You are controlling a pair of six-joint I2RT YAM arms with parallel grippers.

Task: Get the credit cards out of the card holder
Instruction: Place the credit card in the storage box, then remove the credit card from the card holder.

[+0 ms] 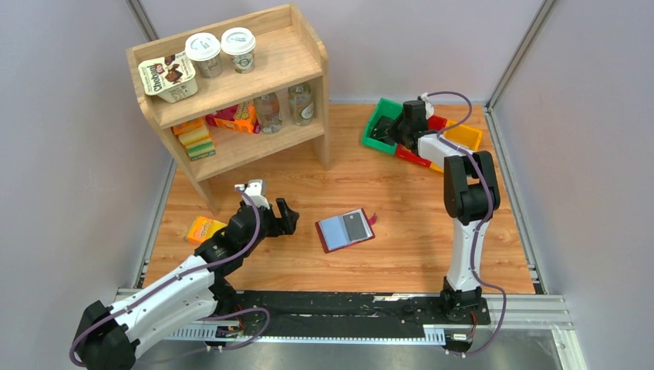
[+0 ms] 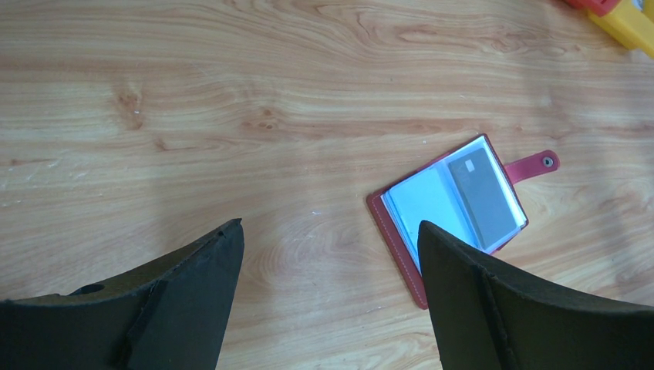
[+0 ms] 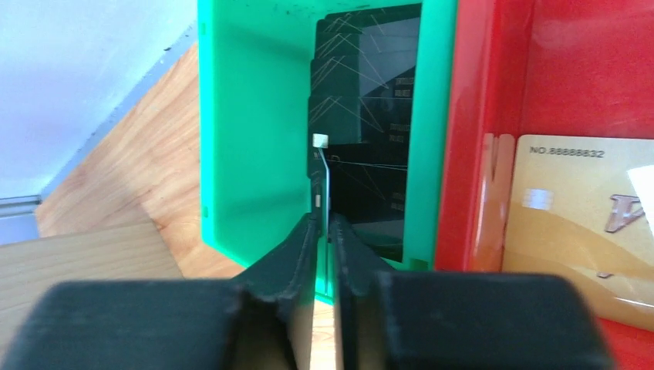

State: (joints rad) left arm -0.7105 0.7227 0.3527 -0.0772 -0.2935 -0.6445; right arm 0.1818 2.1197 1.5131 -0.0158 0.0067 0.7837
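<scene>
Credit card [image 3: 327,179] is being pinched edge-on by right gripper [image 3: 324,222] over green bin [image 3: 254,116]; left gripper [image 2: 330,226] is being held wide open.

– How does the left arm [image 1: 166,297] sit?
– Low, its forearm stretched from the elbow at the near left corner toward the middle of the table. The left gripper [image 2: 330,231] has its jaws spread wide, nothing between them.
– And the right arm [image 1: 466,231]?
– Its lower link stands upright, it bends at the elbow, and the forearm reaches to the far right with the wrist tipped down.
– The right gripper [image 3: 325,223]?
– Its fingers [image 3: 301,254] are almost together, with only a slit between them. A thin card [image 3: 325,181] stands edge-on at the tips; whether it is pinched, I cannot tell
</scene>
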